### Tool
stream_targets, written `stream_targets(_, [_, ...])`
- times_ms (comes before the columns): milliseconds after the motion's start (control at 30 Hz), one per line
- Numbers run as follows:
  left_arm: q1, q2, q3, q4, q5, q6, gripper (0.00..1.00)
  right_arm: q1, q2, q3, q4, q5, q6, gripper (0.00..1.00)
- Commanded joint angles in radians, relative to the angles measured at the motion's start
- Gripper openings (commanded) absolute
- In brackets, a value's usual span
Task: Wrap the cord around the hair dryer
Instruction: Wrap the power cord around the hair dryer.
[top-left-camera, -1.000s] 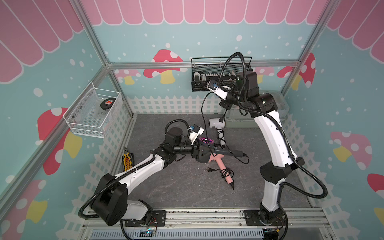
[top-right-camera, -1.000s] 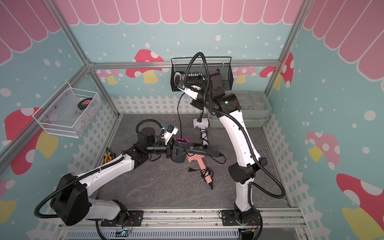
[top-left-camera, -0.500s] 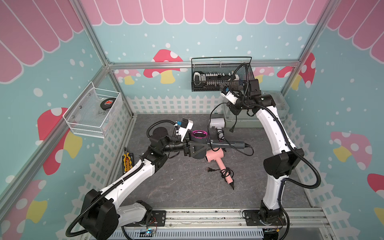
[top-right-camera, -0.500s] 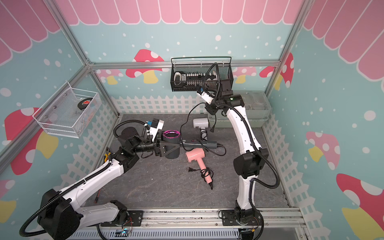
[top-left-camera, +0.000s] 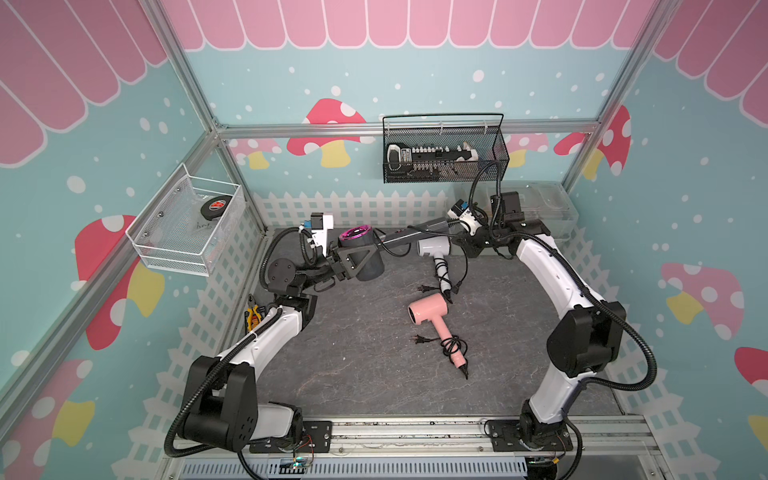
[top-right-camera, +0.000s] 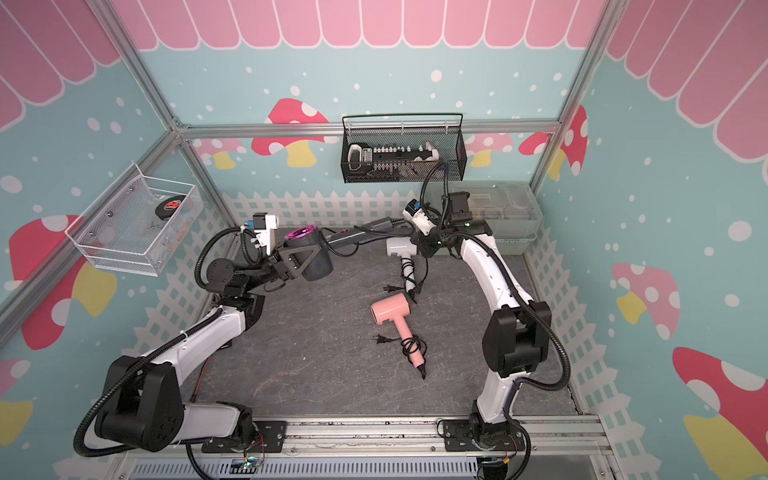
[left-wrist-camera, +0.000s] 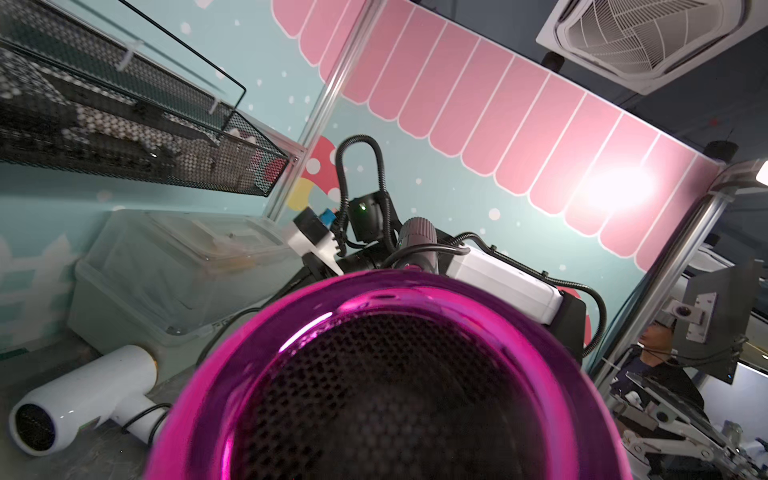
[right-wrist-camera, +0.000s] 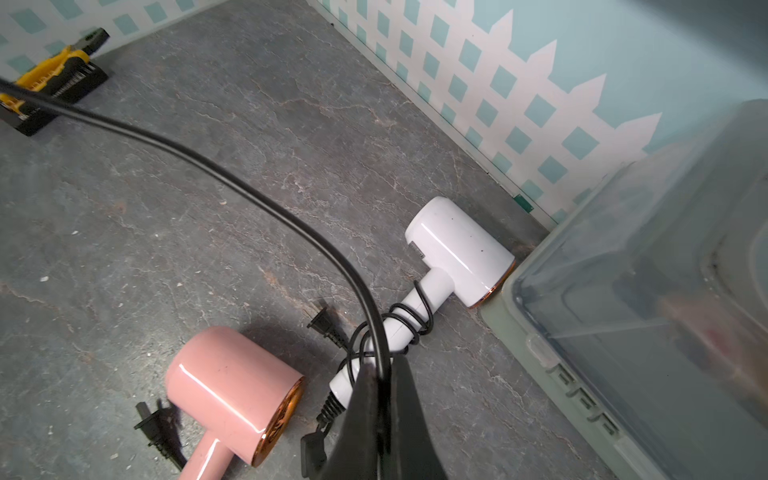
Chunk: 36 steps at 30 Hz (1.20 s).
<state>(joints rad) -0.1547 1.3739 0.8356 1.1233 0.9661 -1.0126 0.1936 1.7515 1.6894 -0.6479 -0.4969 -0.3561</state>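
Observation:
My left gripper (top-left-camera: 352, 262) is shut on the barrel of a grey hair dryer (top-left-camera: 368, 264) and holds it in the air at the back left in both top views. The dryer's magenta ring (left-wrist-camera: 386, 291) fills the left wrist view and hides the fingers. Its grey handle (top-left-camera: 417, 233) points toward my right arm. The black cord (right-wrist-camera: 249, 191) runs from there to my right gripper (right-wrist-camera: 380, 376), which is shut on it. In a top view that gripper (top-left-camera: 466, 248) hangs low beside the clear container.
A white hair dryer (top-left-camera: 434, 247) and a pink one (top-left-camera: 428, 311) lie on the grey mat, each with cord coiled round its handle. A clear plastic container (top-left-camera: 540, 208) stands back right, a black mesh basket (top-left-camera: 444, 166) hangs behind, and a white wire basket (top-left-camera: 187, 232) hangs left. A yellow tool (top-left-camera: 253, 318) lies by the left fence.
The left arm lifted the grey dryer from mid-mat toward the back left. The right gripper, still pinching the cord, came down from near the black basket to beside the container.

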Motion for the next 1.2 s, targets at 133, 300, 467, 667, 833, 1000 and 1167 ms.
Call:
stream_targets(133, [0.117,-0.060,0.052,-0.055,-0.158,0.057,0.00,0.014,-0.172,-0.179,0.045,-0.058,0.028,0.00])
stream_targets(300, [0.165,-0.098,0.083,-0.276,-0.233,0.200,0.00,0.082,-0.287,-0.275,-0.018,0.012,-0.016,0.00])
stream_targets(467, [0.231,-0.123,0.070,-0.357,-0.331,0.253,0.00,0.121,-0.368,-0.282,-0.094,0.063,-0.053,0.00])
stream_targets(667, [0.310,-0.119,0.059,-0.343,-0.392,0.234,0.00,0.180,-0.423,-0.303,-0.145,0.128,-0.079,0.00])
stream_targets(833, [0.372,-0.111,0.050,-0.317,-0.431,0.199,0.00,0.225,-0.431,-0.329,-0.174,0.164,-0.092,0.00])
stream_targets(1000, [0.434,-0.094,0.034,-0.248,-0.448,0.133,0.00,0.269,-0.425,-0.354,-0.209,0.202,-0.090,0.00])
stream_targets(1167, [0.473,-0.086,0.029,-0.215,-0.460,0.105,0.00,0.286,-0.436,-0.401,-0.216,0.228,-0.071,0.00])
